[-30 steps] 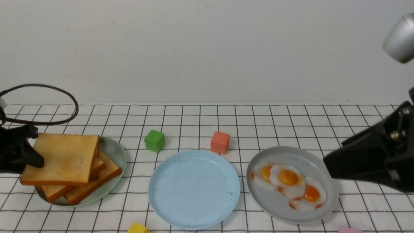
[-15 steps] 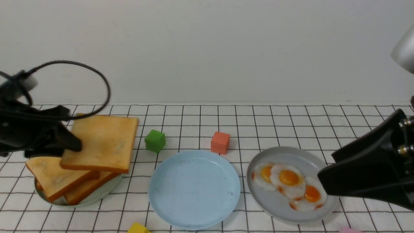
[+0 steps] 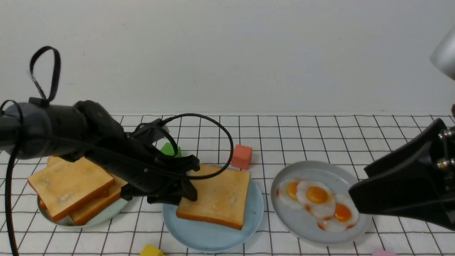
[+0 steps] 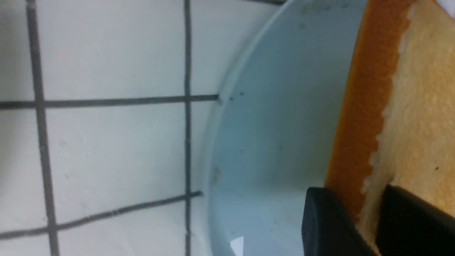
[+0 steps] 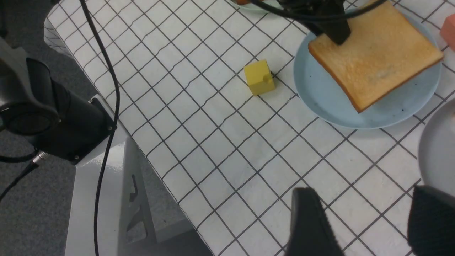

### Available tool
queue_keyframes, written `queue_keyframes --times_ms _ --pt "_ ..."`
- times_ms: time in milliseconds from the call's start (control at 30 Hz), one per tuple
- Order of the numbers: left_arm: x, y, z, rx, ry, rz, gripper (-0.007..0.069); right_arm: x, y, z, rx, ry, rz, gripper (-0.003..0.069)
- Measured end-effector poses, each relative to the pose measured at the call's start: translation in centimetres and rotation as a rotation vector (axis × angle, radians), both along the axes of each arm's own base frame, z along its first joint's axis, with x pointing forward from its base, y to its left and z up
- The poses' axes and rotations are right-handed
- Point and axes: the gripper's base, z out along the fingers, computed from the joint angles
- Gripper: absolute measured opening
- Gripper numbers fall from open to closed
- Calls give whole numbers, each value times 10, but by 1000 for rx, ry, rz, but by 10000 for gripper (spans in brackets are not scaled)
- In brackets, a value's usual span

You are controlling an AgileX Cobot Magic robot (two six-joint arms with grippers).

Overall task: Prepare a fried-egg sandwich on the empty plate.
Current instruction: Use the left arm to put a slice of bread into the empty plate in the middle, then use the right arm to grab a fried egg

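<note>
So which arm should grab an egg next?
Probably the right: the right hand, open, hovers beside the grey plate of fried eggs, while the left hand grips the toast slice over the light-blue plate.

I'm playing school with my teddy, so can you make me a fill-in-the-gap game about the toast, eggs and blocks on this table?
1. The left gripper grips a slice of ____ over the light-blue plate.
2. The grey plate holds ____ fried eggs.
3. The cube on the robot's side of the light-blue plate is ____.
4. The right gripper has its jaws ____.
Missing words: toast; three; yellow; open.
</note>
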Motion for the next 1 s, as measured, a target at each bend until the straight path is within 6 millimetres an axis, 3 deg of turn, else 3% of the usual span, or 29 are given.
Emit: queue_keyframes --times_ms 200,367,467,633,733,900,933,1000 --pt "3 0 -17 8 50 46 195 0 0 0 2 -3 -3 392" --pt "3 2 -18 26 61 61 195 2 0 1 11 -15 -11 392" --pt "3 6 -9 68 40 56 276 4 1 0 12 -5 -26 392" --pt "-4 12 20 125 -12 37 471 20 4 -10 -29 31 -90 392" --pt "-13 17 41 172 -46 -18 552 35 6 -20 -73 61 -155 392" --pt "-31 22 88 221 -129 -154 578 63 5 -42 -160 128 -246 392" --pt "-43 23 111 224 -193 -235 561 78 2 -54 -186 181 -287 392" --pt "-59 24 135 205 -265 -307 519 95 0 -70 -207 248 -325 392"
